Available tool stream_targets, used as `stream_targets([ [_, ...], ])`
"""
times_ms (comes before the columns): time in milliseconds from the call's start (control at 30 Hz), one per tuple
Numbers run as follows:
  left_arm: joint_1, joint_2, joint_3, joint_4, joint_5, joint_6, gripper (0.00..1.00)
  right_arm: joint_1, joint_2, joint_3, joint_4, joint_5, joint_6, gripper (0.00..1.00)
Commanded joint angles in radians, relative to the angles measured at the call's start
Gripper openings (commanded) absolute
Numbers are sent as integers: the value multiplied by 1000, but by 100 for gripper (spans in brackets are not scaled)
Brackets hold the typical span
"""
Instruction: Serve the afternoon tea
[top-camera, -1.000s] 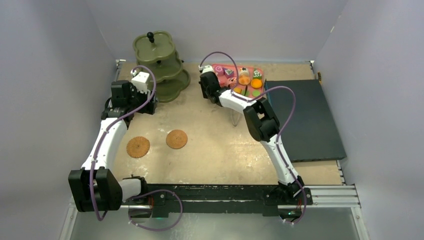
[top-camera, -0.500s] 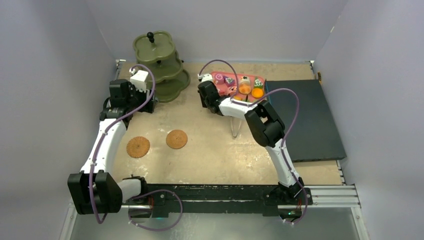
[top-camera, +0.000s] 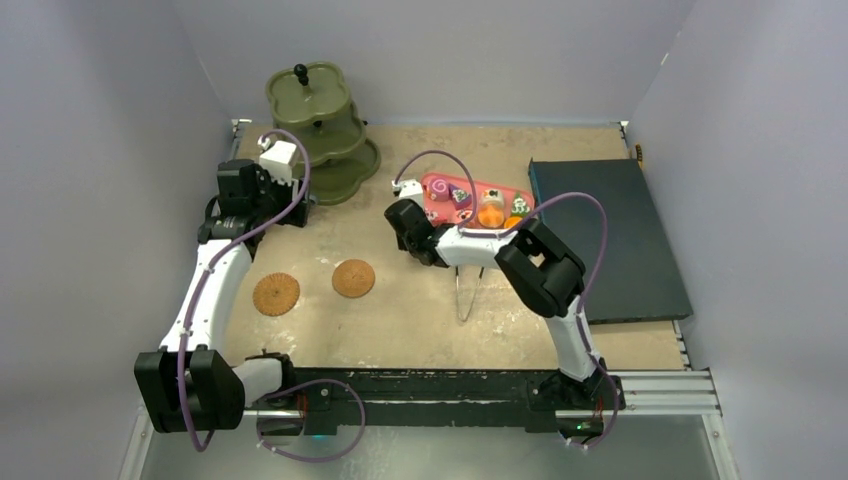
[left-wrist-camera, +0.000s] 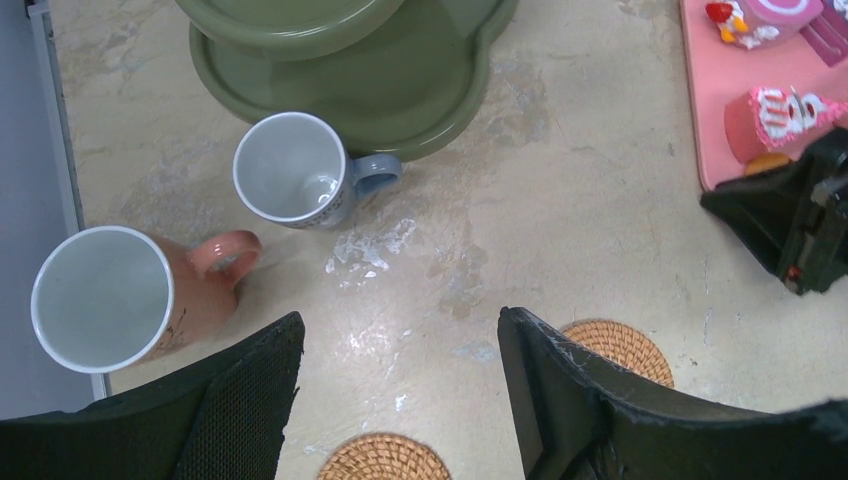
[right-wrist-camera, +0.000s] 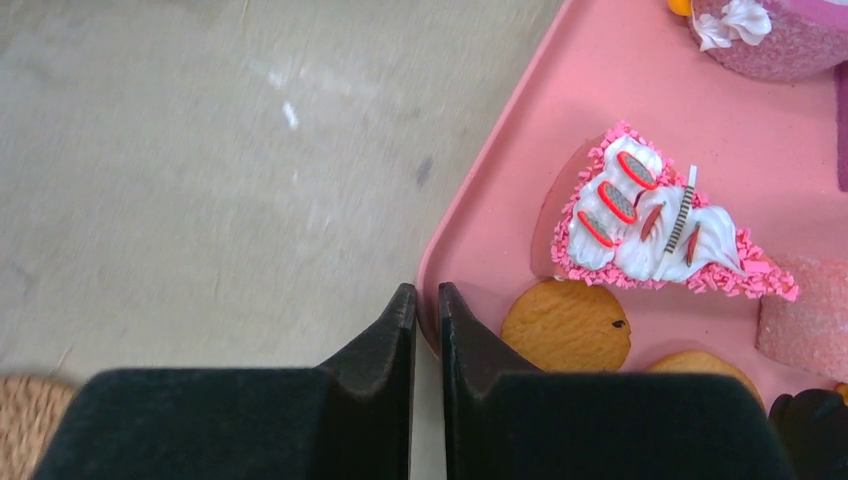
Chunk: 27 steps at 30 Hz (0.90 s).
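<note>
Since a second ago your right arm has folded back toward its base and dragged the pink tray (top-camera: 443, 190) nearer and askew. The tray's long axis now runs from left to right, its right end slightly nearer you. That gripper is all but closed, its jaws pinching the tray's rim at the near-left corner.

The pastries ride on the tray. The pink cake slice (right-wrist-camera: 650, 225) and a round biscuit (right-wrist-camera: 567, 325) sit just beyond the fingertips, on their right.

The olive three-tier stand (top-camera: 315, 130) lies well apart to the far left, so your left arm is the nearer one. The left gripper (left-wrist-camera: 400, 390) hangs wide open and empty over the grey-blue cup (left-wrist-camera: 295, 170), the terracotta cup (left-wrist-camera: 110, 300) and the coasters (top-camera: 353, 278).
</note>
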Motion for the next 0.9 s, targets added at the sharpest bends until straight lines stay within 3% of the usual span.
stream_targets([
  [0, 3, -27, 36, -9, 9, 16, 70, 51, -69, -103, -25, 22, 107, 0],
  [500, 0, 68, 170, 77, 47, -47, 71, 218, -208, -285, -31, 21, 115, 0],
  [533, 0, 96, 199, 87, 44, -55, 71, 220, -216, -280, -36, 18, 109, 4],
  [667, -3, 203, 356, 125, -18, -116, 71, 221, -274, -254, -46, -3, 71, 42],
  [867, -6, 404, 646, 132, -21, -154, 75, 220, -408, -243, -60, -22, 42, 64],
])
